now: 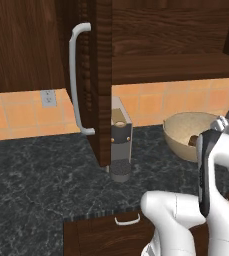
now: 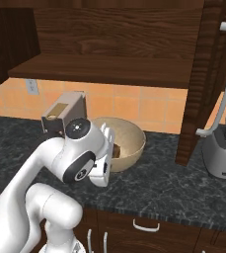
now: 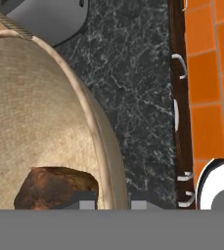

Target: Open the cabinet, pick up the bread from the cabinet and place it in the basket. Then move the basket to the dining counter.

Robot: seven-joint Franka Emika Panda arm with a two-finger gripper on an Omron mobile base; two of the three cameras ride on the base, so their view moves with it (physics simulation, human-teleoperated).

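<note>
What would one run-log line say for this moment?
cabinet: open | bread: in basket | gripper: shut astride basket rim | basket: on black counter | next: carry to dining counter

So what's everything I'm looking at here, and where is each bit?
cabinet: one, dark brown, doors open, above the counter
black counter: one, speckled, below the cabinet
basket: one, tan, on the counter
bread: one, dark brown, inside the basket
coffee machine: one, grey, left of the basket
toaster: one, silver, far right
wall socket: one, pale, on the orange tiles
drawers: dark brown, under the counter
gripper: one, fingers astride the basket rim, shut on it
</note>
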